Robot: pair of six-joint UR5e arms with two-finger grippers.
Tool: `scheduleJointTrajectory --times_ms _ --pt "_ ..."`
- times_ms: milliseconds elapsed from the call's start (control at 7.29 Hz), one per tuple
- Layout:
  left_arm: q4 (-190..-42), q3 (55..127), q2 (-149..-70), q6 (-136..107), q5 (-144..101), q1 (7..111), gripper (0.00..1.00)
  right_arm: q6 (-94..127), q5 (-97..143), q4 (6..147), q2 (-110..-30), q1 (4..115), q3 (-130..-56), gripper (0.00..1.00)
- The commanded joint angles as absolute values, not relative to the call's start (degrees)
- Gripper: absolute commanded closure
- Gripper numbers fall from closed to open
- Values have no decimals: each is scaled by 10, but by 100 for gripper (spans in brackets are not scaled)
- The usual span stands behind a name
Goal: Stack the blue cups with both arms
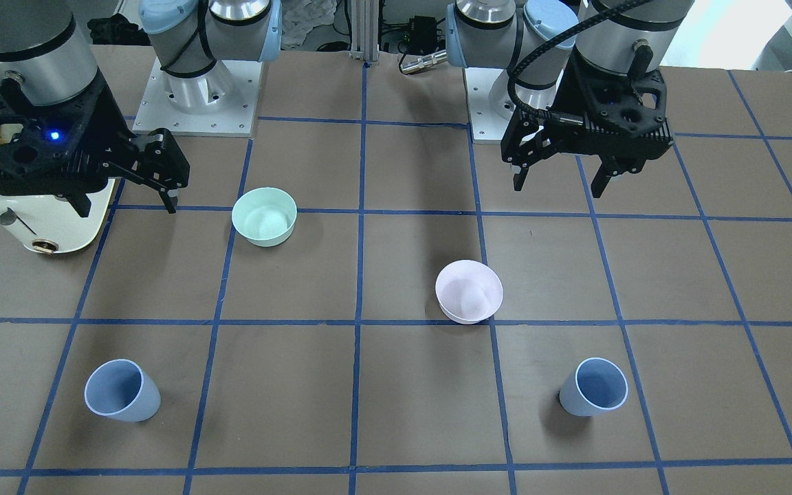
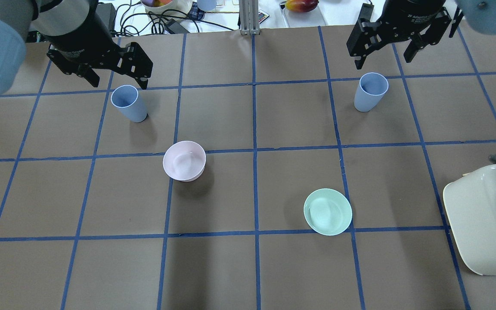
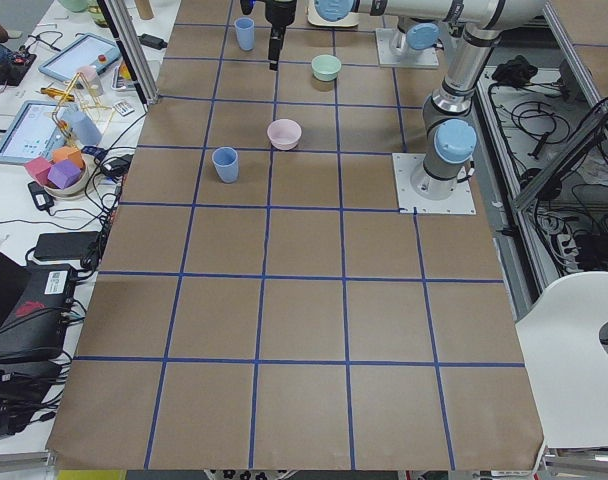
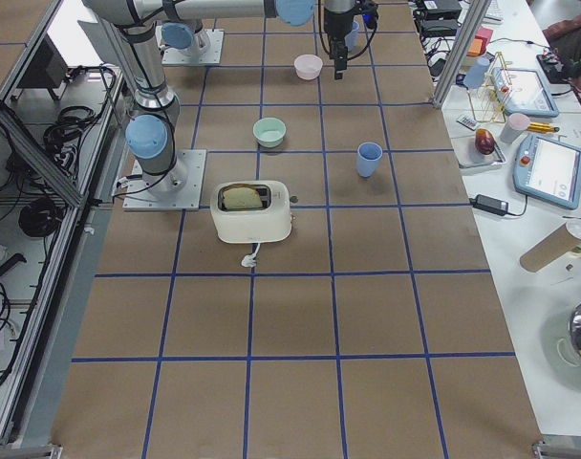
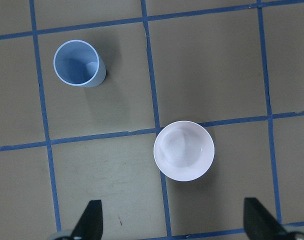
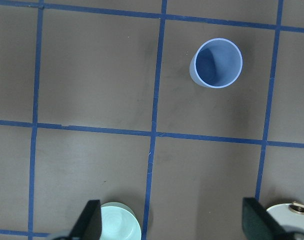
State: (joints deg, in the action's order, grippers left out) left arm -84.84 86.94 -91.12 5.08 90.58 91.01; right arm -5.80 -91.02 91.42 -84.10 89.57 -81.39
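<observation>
Two pale blue cups stand upright and apart on the table. One cup [image 2: 129,103] is on my left, near the pink bowl, and shows in the left wrist view [image 5: 78,64] and the front view [image 1: 595,387]. The other cup [image 2: 370,91] is on my right and shows in the right wrist view [image 6: 217,63] and the front view [image 1: 121,390]. My left gripper [image 2: 116,80] hangs open and empty above the table, just behind its cup. My right gripper [image 2: 383,60] hangs open and empty just behind the right cup. Neither touches a cup.
A pale pink bowl [image 2: 184,160] sits left of centre. A mint-green bowl [image 2: 327,212] sits right of centre. A cream toaster [image 2: 485,224] stands at the near right, partly under my right wrist in the front view [image 1: 45,220]. Clutter lies beyond the table's far edge.
</observation>
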Motion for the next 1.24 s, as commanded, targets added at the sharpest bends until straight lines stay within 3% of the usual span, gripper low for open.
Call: scheduleJointTrajectory --times_ms 0,412,686,961,1098 --pt "-814 874 -969 113 905 893 0 -58 -908 914 -840 894 -814 0" --pt "-689 856 -1114 161 910 850 0 -58 -907 914 -840 894 -814 0" --pt "-638 856 -1171 153 911 848 0 -55 -905 914 -840 895 -816 0" --pt "-636 856 -1203 145 911 848 7 -57 -904 919 -837 891 -818 0" --pt "-635 857 -1207 143 912 848 29 -55 -905 919 -837 890 -817 0"
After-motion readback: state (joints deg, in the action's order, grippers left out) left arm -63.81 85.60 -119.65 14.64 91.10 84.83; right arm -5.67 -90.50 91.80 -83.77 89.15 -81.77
